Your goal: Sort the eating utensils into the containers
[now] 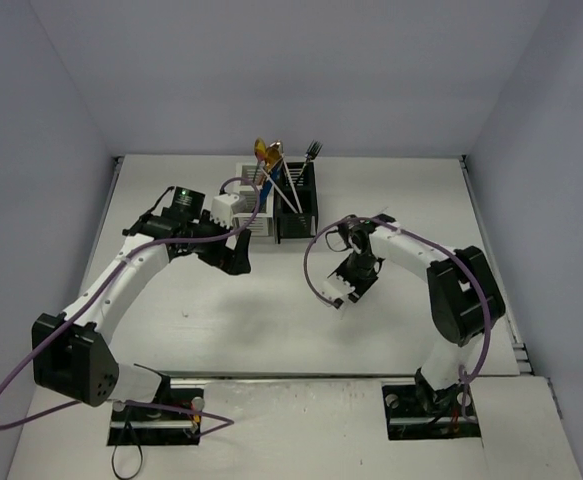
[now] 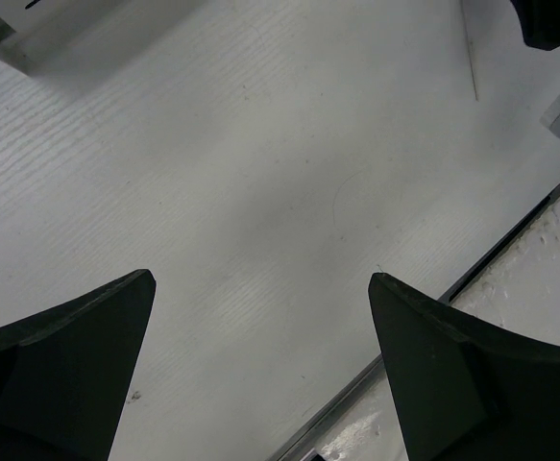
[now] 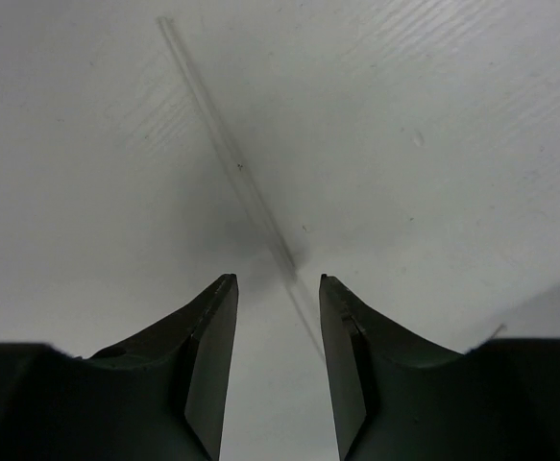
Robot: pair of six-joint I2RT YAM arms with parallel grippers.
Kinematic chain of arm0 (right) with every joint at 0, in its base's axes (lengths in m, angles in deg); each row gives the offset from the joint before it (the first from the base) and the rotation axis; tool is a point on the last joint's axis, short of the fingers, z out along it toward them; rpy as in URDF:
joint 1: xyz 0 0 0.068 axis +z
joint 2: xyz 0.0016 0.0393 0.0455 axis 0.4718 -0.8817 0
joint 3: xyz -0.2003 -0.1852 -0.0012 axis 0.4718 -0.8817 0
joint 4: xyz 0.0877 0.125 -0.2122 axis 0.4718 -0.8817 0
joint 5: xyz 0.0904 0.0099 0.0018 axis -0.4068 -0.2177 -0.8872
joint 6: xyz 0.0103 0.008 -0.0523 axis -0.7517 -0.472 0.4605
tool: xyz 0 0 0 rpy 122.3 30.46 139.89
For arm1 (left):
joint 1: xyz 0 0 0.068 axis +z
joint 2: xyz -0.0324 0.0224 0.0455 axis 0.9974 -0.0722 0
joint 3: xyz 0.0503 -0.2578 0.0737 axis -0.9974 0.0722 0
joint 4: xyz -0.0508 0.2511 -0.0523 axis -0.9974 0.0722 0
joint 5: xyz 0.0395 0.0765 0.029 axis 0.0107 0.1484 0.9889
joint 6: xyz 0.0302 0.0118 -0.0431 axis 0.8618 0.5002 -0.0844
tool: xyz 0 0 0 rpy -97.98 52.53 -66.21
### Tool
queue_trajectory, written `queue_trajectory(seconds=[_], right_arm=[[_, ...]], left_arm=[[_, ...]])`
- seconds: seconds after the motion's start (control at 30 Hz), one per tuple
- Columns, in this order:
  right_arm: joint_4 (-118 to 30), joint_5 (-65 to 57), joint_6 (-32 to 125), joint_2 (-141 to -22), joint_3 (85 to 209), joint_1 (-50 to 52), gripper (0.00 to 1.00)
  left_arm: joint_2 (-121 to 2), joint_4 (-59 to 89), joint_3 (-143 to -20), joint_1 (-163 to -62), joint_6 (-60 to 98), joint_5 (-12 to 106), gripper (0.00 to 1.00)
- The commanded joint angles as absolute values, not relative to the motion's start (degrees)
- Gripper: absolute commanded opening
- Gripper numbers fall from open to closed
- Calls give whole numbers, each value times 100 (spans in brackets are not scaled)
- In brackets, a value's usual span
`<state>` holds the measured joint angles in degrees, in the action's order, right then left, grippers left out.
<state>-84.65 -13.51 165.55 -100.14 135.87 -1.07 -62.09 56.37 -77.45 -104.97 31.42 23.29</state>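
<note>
The white caddy [image 1: 254, 203] and black caddy [image 1: 296, 200] stand joined at the back centre. They hold a gold spoon [image 1: 261, 151], a dark fork [image 1: 313, 151], a blue piece [image 1: 268, 182] and thin sticks. A clear stick [image 3: 224, 144] lies flat on the table. My right gripper [image 3: 275, 279] is open, low over the table, with its jaws either side of the stick's near end, not closed on it. It shows in the top view [image 1: 356, 280] right of centre. My left gripper [image 2: 260, 279] is open and empty over bare table, just in front of the white caddy [image 1: 236, 260].
The left wrist view shows a corner of the white caddy [image 2: 6, 38] at top left. It also shows the clear stick [image 2: 472, 58], the right gripper's dark body [image 2: 548, 24], and the table's front edge [image 2: 491, 259]. Purple cables [image 1: 316, 270] loop beside both arms.
</note>
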Motion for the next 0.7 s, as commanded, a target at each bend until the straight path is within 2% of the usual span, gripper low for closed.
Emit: queue_trajectory(seconds=[0.0,0.37,0.67], right_arm=[[-8813,-707,17633,-10266,13899,-19,35],[-8633,-166,17456,-10612,13831,427,24],[-7777,-204,17215,-10355,13060,635,3]], left_arm=[[-5953,5345,-7898,-10460,3161,2176,94],[-6029,5149,-7973,-10248,3208,2150,94],[-6047,5134,-8187,-10033,3230,2157,94]])
